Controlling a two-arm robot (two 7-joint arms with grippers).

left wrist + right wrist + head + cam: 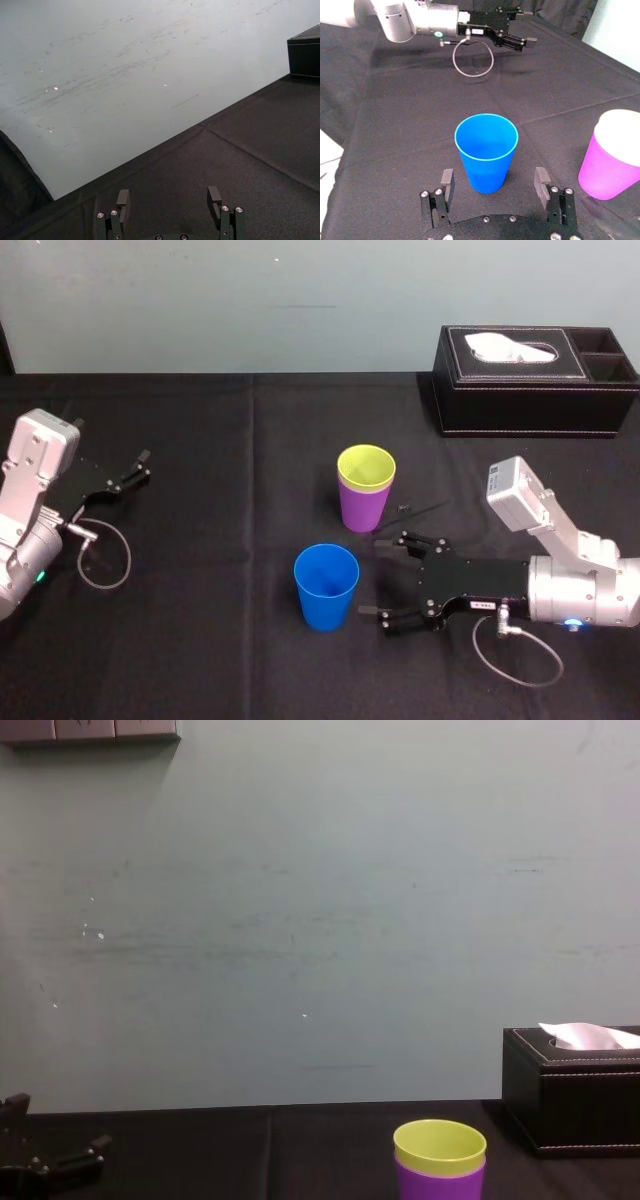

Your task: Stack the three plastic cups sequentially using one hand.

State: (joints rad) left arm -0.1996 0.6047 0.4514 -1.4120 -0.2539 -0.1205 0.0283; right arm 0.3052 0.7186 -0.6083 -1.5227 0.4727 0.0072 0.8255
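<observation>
A bright blue cup (326, 587) stands upright on the black tablecloth. Behind it and slightly to the right, a yellow-green cup (366, 467) sits nested inside a purple cup (364, 508). My right gripper (373, 578) lies low, just right of the blue cup, open, with its fingertips a little short of the cup wall. In the right wrist view the blue cup (486, 152) stands just ahead of the gap of the right gripper (495, 181), touched by neither finger, and the purple cup (609, 172) is off to one side. My left gripper (135, 472) rests open at the far left.
A black tissue box (535, 380) with white tissue stands at the back right near the wall. A loose cable loop (105, 560) lies beside the left arm. Open black cloth stretches between the left arm and the cups.
</observation>
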